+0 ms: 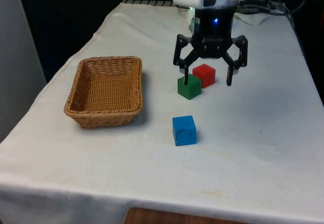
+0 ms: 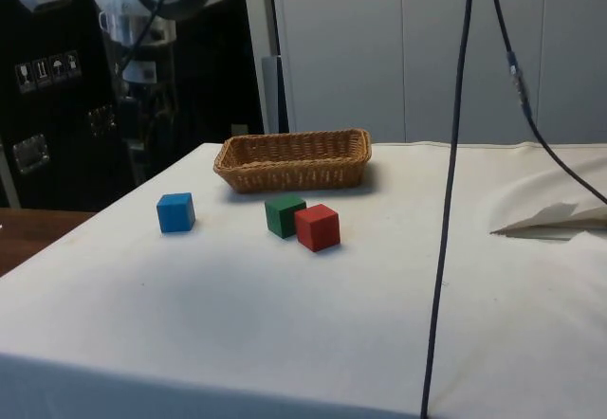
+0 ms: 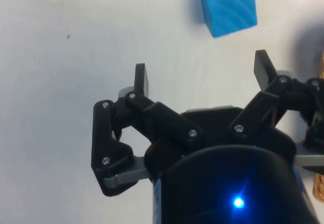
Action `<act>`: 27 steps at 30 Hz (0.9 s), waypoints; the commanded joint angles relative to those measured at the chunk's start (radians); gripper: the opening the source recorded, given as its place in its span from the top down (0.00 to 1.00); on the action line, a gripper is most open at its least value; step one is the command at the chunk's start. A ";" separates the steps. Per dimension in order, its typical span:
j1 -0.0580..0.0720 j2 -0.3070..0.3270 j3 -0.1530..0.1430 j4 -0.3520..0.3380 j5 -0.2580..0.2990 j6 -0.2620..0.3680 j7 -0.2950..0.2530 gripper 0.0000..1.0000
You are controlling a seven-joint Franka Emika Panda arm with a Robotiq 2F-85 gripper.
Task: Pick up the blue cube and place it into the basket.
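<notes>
1. Blue is the colour of the cube (image 1: 184,130) to be moved. In the front view it sits alone on the white cloth (image 1: 263,148), towards the near edge of the table. The black gripper (image 1: 208,79) hangs in the air farther back, with its two fingers spread wide and nothing between them. My reading is that the task has barely begun: the cube is not yet grasped, and reaching, closing, lifting and carrying are all left to do. The wicker basket (image 1: 81,113) stands on the front view's left, well apart from the cube, and holds nothing.

2. Also in the front view, a green cube (image 1: 189,87) and a red cube (image 1: 204,75) sit touching or very nearly touching each other, roughly below the open fingers. They are the likely things to knock or pick by mistake. The cloth between the blue cube and the basket looks bare.

3. In the side view, the blue cube (image 2: 176,212) rests flat on the table, apart from the green cube (image 2: 284,215) and the red cube (image 2: 318,227), which sit close together. The basket (image 2: 294,174) stands behind them. A dark cable (image 2: 453,201) hangs down across this view.

4. In the wrist view, the blue cube (image 3: 228,7) lies on the cloth beyond the fingertips (image 3: 143,79), not between them. The fingers are wide apart and empty.
</notes>
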 commanded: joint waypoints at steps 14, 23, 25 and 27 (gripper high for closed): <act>-0.024 0.081 0.011 0.050 0.061 -0.007 -0.112 0.00; -0.041 0.137 0.005 0.104 0.121 -0.015 -0.178 0.00; -0.043 0.155 0.000 0.122 0.129 -0.014 -0.190 0.00; -0.048 0.181 -0.005 0.148 0.140 -0.013 -0.205 0.00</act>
